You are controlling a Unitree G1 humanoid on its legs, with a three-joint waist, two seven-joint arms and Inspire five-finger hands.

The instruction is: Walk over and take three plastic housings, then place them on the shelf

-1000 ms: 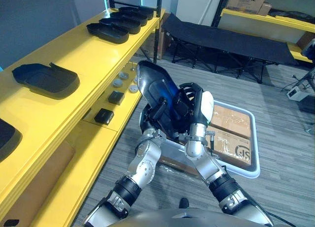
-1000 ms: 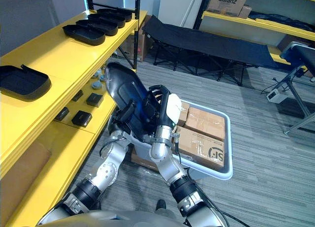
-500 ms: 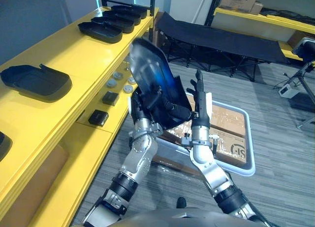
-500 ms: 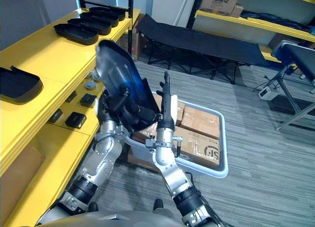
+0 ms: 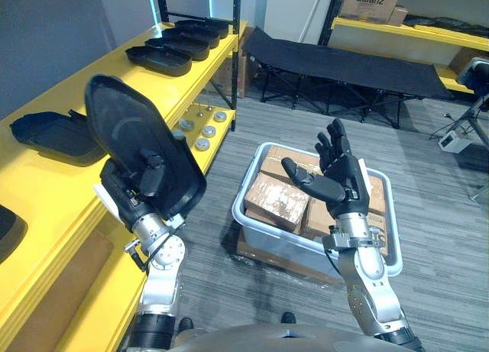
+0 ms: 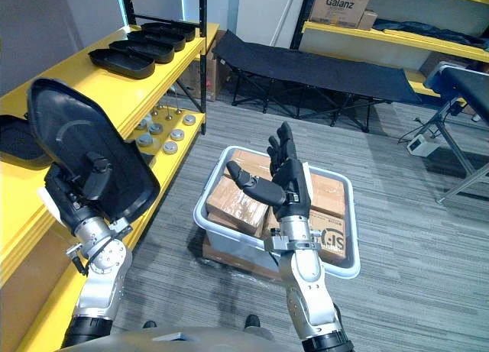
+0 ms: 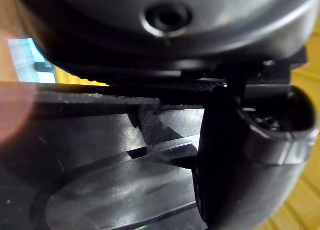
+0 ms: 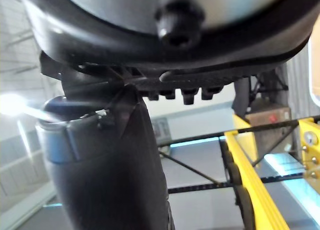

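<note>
Holding is logged view by view.

Left eye view: the housing is carried near upright in the left hand, whose fingers and thumb are curled round its lower end. It is held just beside the front edge of the shelf and is not set down on it. Other housings are seen lying on the shelf. The right hand is raised over the bin of boxes, with fingers straight and spread and nothing held.

Right eye view: the housing is seen as a black, glossy, long oval shell with a raised rim. A faint circular mark is noted on the face turned to the camera. It is judged thin, stiff and light. The gloss suggests that it could slip, and the broad face could lever against a grip at one end. A hold across the rim at the narrow end is judged best.

Left wrist view: the thumb of the left hand is pressed on the shell, and the contact is seen.

Right wrist view: the right hand is confirmed empty, with the shelf beyond it.
</note>
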